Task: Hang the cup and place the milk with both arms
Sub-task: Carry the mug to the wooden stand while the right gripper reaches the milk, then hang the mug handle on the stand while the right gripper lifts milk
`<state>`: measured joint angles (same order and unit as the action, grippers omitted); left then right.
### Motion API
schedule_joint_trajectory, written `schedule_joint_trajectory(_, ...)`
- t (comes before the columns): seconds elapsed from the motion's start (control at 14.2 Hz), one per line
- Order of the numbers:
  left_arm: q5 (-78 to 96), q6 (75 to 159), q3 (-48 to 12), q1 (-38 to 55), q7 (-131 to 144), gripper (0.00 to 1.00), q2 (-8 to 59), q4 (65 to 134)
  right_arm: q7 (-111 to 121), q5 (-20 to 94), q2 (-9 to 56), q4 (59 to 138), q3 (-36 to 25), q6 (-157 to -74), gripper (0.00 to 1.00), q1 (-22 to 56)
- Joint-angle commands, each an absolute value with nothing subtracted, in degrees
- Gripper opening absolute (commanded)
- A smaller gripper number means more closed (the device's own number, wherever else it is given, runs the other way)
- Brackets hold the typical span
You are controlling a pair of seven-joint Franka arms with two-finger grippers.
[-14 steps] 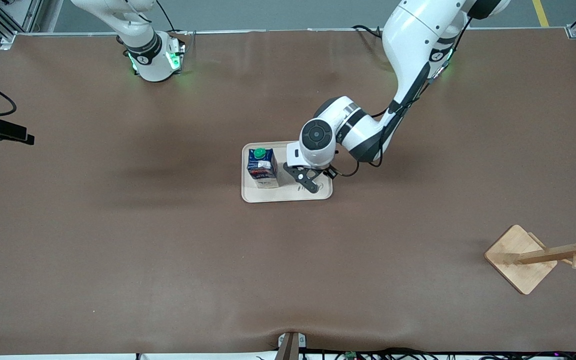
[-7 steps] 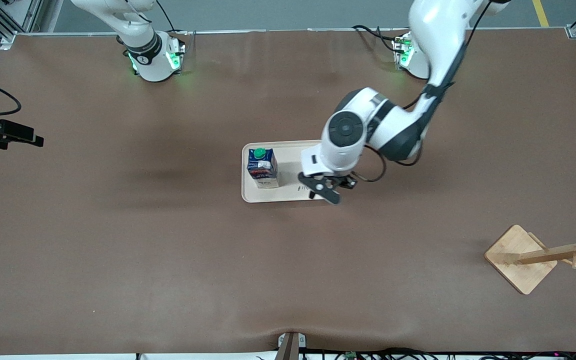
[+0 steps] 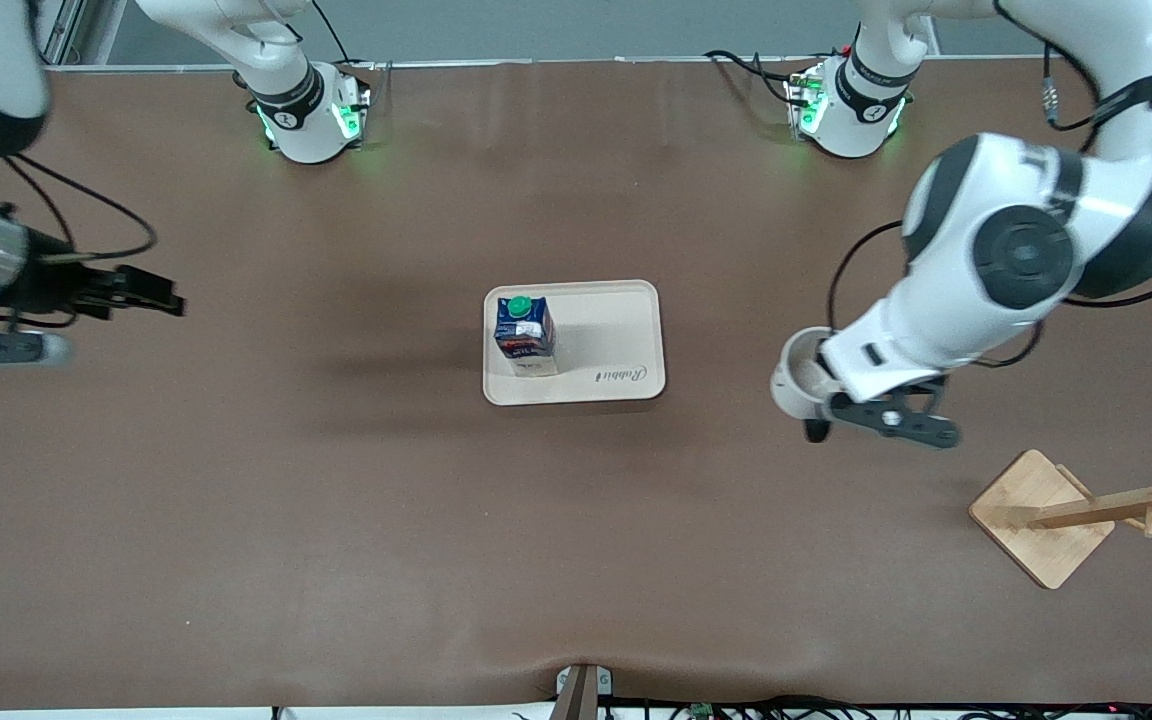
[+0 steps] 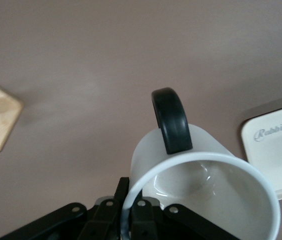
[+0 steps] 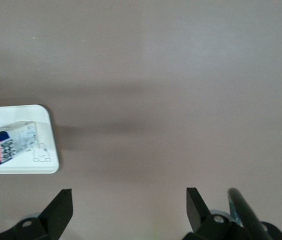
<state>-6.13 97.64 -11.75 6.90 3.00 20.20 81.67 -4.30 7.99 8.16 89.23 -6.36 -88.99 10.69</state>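
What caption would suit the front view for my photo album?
Left gripper carries the white cup over the table toward the wooden rack; the milk stands on the tray.

I see white cup point(image 3: 798, 375), black handle point(image 4: 171, 120); dark blue milk point(image 3: 523, 337), green cap point(image 3: 519, 304); cream tray point(image 3: 626, 340); brown table point(image 3: 336, 520).

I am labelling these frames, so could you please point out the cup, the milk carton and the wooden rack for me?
cup point(image 3: 798, 375): front view, on its white side wall.
milk carton point(image 3: 520, 305): front view, on its green cap.
wooden rack point(image 3: 1028, 492): front view, on its square base.
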Motion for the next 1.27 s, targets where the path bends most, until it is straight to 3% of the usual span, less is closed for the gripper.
schedule_joint_trajectory(0.0, -7.12, 94.31, -12.22, 2.13, 1.24, 0.0, 16.27, 81.83, -10.17, 8.17, 10.28, 88.24, -6.94, -89.56, 1.0, 17.82)
schedule_joint_trajectory(0.49, -6.15, 93.16, -12.39, -11.5, -13.78, 0.0, 13.71, 81.91, -26.35, 8.7, 18.18, 88.24, -6.77, -98.42, 1.0, 32.94)
schedule_joint_trajectory(0.7, -5.11, 93.25, -12.31, -15.54, -22.2, 0.0, 14.06, 81.74, -27.42, 15.98, 21.09, 88.24, -6.86, -101.85, 1.0, 34.71)
schedule_joint_trajectory(1.2, -3.34, 96.14, -12.22, -22.59, -37.77, 0.0, 16.43, 81.56, -35.42, 16.79, 25.92, 88.15, -6.86, -110.39, 1.0, 41.22)
